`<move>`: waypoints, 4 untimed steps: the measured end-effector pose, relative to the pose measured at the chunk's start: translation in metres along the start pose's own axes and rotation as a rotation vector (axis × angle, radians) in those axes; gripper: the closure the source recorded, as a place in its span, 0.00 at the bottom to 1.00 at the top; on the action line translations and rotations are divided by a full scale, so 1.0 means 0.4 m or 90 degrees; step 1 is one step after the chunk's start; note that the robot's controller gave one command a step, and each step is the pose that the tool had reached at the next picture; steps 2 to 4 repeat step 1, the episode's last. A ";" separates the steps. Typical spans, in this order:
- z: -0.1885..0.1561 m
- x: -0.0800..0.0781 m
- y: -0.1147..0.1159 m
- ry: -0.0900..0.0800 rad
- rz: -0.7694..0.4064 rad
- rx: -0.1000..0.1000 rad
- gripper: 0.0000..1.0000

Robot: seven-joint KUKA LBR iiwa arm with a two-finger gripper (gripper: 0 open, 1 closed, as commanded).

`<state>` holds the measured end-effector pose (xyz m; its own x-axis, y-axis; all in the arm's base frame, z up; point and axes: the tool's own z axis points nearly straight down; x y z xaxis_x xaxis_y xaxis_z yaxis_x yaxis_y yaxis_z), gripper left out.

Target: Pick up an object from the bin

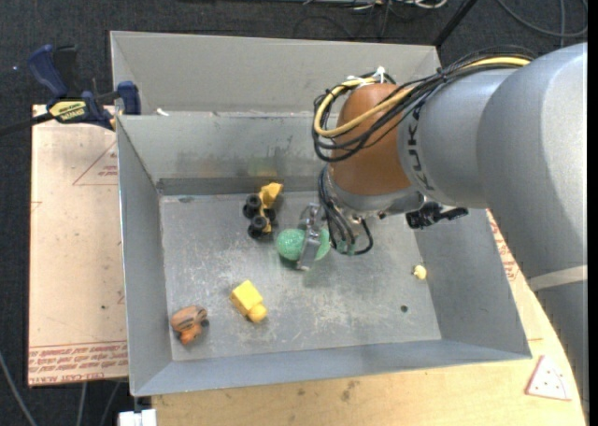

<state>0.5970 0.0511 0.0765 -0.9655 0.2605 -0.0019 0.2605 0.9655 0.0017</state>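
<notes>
1. Nearest the viewer is the front wall of a grey metal bin (327,363), its sides sloping down to a flat, scuffed floor.
2. On the floor by the front left corner lies a small brown and orange toy-like thing (187,324). Just to its right, and not touching it, is a yellow block (248,301) lying at a slant.
3. Farther in, on the right side of the floor, sits a tiny pale yellow scrap (420,272), well apart from everything else.
4. In the middle of the floor is a round green thing (290,245) – the thing the robot is at. The gripper (313,248) is down at floor level against its right side, and green shows on both sides of the gripper's tip. The view does not show how far open the gripper is, or whether it has a grip on the green thing.
5. Just beyond the green thing and a little left, near the foot of the back wall, is a small black and yellow toy (262,209) – dark rounded parts with a yellow piece on top. It is close to the green thing but apart from it.
6. Above the gripper rises the robot's wrist under a rounded orange-brown cover (374,149), with yellow and black cables (327,116) looped over it. The thick grey arm (505,134) comes in from the right, above the bin's right wall.
</notes>
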 end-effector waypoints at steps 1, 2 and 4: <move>-0.395 -0.069 0.067 -0.003 -0.008 -0.001 1.00; -0.395 -0.069 0.067 -0.003 -0.008 -0.001 1.00; -0.395 -0.069 0.067 -0.003 -0.008 -0.001 1.00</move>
